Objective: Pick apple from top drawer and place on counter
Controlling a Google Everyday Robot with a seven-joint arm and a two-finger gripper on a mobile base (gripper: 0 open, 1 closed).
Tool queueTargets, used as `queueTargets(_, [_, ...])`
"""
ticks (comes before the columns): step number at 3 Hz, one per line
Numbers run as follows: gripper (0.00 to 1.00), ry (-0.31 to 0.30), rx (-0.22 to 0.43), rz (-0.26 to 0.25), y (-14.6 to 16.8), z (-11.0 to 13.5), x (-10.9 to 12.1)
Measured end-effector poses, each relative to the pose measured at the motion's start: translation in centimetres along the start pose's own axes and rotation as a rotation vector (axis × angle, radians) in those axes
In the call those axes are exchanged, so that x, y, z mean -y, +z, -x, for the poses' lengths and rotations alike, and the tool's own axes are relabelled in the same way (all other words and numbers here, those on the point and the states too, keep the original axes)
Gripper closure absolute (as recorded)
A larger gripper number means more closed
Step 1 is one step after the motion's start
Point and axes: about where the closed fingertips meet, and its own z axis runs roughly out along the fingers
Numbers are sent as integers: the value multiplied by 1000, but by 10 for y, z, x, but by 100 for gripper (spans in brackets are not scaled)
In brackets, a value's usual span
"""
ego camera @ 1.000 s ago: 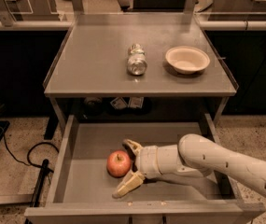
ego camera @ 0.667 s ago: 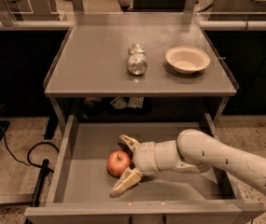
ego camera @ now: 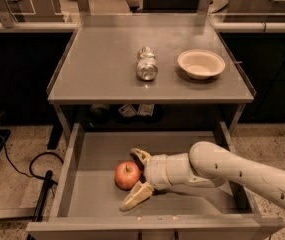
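The red apple [ego camera: 127, 175] rests on the flat grey bottom of the pulled-out top drawer [ego camera: 97, 149], left of centre. My gripper [ego camera: 134, 180] reaches in from the right on a white arm, fingers spread open. One fingertip [ego camera: 137, 153] is behind the apple and the other [ego camera: 127, 205] is in front of it, so the apple sits between them at their tips. The counter [ego camera: 97, 69] is the grey top surface above the drawer.
A silver can [ego camera: 146, 64] lies on its side at the counter's middle. A cream bowl [ego camera: 201, 63] stands to its right. Small items sit in the dark shelf gap [ego camera: 132, 110] behind the drawer. A black cable [ego camera: 37, 169] lies on the floor at left.
The gripper has barely moved, and its open fingers still reach around the apple. The apple has stayed in place.
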Motion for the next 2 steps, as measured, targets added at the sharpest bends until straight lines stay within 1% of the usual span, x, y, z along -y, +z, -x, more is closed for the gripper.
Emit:
queueTargets(1, [0, 27, -10, 3, 3, -10, 5])
queueTargets(2, [0, 0, -21, -2, 1, 6, 5])
